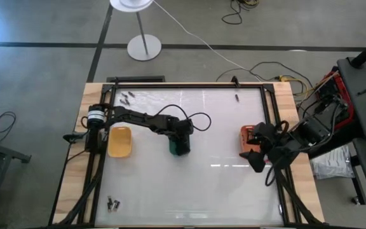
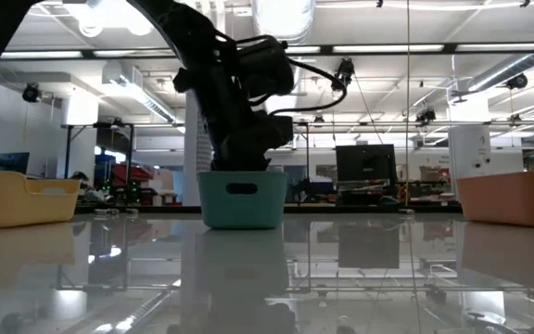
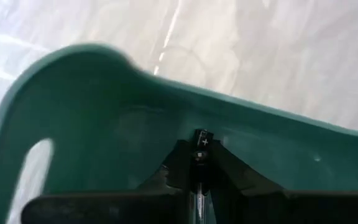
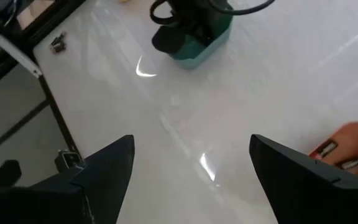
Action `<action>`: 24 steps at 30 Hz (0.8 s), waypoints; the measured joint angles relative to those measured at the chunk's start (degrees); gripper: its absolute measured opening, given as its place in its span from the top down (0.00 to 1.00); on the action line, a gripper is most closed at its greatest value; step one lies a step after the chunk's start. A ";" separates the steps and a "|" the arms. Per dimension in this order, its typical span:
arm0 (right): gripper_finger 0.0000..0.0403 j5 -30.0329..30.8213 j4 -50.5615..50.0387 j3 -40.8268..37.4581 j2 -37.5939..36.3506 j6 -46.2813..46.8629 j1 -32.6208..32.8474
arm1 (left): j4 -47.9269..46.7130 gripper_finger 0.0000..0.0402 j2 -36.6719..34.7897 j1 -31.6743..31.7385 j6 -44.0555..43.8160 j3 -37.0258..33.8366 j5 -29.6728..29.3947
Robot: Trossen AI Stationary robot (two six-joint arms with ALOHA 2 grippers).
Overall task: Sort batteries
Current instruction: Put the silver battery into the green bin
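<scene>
My left gripper (image 3: 201, 158) reaches down into the green tray (image 1: 180, 146) at the table's middle, shut on a small dark battery (image 3: 202, 138) marked with a plus sign. In the low view the arm's wrist hides the gripper behind the green tray's wall (image 2: 241, 197). My right gripper (image 4: 191, 146) hangs open above the table at the right, beside the orange tray (image 1: 248, 138), with nothing between its fingers. The orange tray (image 4: 350, 149) holds a few batteries. My left gripper pinches the dark battery between its two fingertips (image 3: 178, 163), and the end with the plus sign (image 3: 202, 135) sticks out past them. The fingers come from above, slanting down into the green tray, with the battery lying along them. Whether the battery touches the tray, I cannot tell.
A yellow tray (image 1: 119, 141) stands left of the green one. Loose batteries lie at the far left (image 1: 127, 97), at the far right of middle (image 1: 237, 97) and at the near left corner (image 1: 113, 203). Between the green and orange trays the tabletop (image 1: 215, 184) is bare.
</scene>
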 joint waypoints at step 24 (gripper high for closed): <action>0.24 -2.26 -1.89 3.69 5.31 9.39 -0.69 | -10.54 0.60 -5.80 -1.02 4.48 3.65 -1.42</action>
